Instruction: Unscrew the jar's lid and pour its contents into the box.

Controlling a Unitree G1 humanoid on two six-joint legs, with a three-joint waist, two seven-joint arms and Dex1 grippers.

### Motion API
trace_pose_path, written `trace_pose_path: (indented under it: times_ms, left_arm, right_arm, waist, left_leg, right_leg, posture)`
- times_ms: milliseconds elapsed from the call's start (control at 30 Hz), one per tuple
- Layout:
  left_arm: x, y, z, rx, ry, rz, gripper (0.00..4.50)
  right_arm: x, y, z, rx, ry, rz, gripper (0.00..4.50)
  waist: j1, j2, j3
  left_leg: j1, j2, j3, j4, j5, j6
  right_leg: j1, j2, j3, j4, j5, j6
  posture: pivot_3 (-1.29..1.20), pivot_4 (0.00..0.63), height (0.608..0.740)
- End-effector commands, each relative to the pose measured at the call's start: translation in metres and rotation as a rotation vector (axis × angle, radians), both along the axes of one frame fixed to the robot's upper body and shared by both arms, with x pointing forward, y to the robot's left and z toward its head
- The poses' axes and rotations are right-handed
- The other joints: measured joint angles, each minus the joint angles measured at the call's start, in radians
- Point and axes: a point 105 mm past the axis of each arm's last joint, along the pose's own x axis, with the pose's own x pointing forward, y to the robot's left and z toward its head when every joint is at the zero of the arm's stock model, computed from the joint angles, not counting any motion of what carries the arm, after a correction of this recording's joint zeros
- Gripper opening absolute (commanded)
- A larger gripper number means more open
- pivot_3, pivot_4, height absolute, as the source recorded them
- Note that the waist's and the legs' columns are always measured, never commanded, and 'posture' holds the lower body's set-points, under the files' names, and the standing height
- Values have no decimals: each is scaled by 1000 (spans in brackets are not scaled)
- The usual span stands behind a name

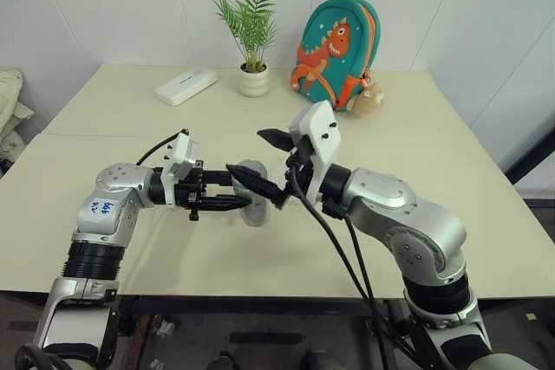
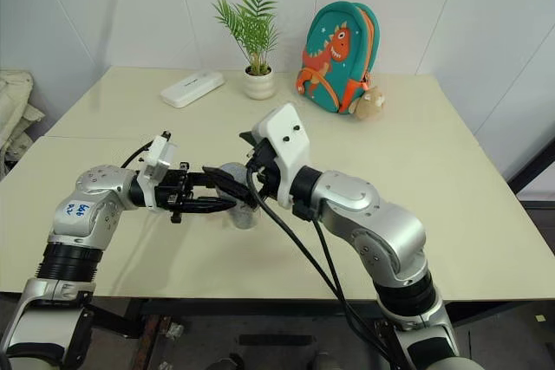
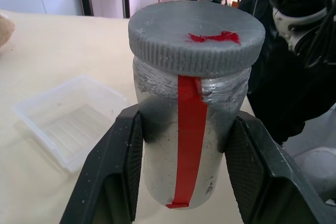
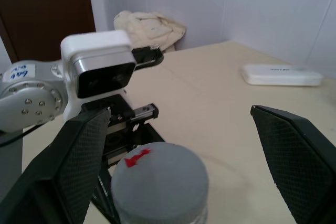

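Above the middle of the pale beige table [image 1: 434,153], the small silvery-grey cylindrical jar [image 3: 184,145] with a red strip down its side is held up in the left gripper [image 3: 184,177], whose two black fingers [image 3: 118,166] press against opposite sides of the jar's body. The round grey ribbed lid [image 3: 195,38] with a small red mark sits on top of the jar. In the head views the jar is largely covered by the two grippers, so only a grey patch of it shows between them.

The right gripper [image 4: 184,161] stands with its black fingers [image 4: 294,156] spread wide on either side of the lid, clear of it and holding nothing; the right wrist view cuts the jar off just below the lid.

Whatever is inside the jar cannot be made out through its wall. The shallow clear plastic square box [image 3: 71,119] lies on the table below and beside the jar in the left wrist view; in the head views the arms hide it.

At the table's far edge stand a white plant pot with a green palm-like plant [image 1: 253,28], a flat white oblong case [image 1: 186,86] and a teal backpack with an orange dinosaur print [image 1: 336,54], with a small tan plush thing [image 1: 369,101] just beside the backpack, too small to identify.
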Motion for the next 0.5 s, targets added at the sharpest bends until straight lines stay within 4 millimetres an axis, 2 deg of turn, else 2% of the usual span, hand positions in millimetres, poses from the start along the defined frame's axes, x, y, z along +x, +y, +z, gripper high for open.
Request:
trace_pose_path:
  times_ms: [33, 333, 500]
  left_arm:
    - [-2, 0, 13, 15, -62, -11, 1874]
    - [-3, 0, 18, 11, -78, 19, 1874]
    - [1, 0, 23, -4, -71, 46, 1874]
  right_arm:
    - [-7, 3, 9, 3, -43, 13, 4500]
    - [-8, 6, 2, -25, -29, -6, 4500]
    - [-2, 7, 2, -21, -35, -52, 4500]
  waist:
    - [1, 0, 0]
    - [-1, 0, 0]
    - [-1, 0, 0]
  left_leg:
    - [0, 0, 0, 0, 0, 0]
    - [0, 0, 0, -1, 0, 0]
    - [0, 0, 0, -1, 0, 0]
  right_leg:
    - [0, 0, 0, 0, 0, 0]
    - [-1, 0, 0, 1, 0, -1]
    - [-1, 0, 0, 1, -1, -1]
  posture:
    - [0, 150, 740]
    - [0, 150, 740]
    - [0, 150, 740]
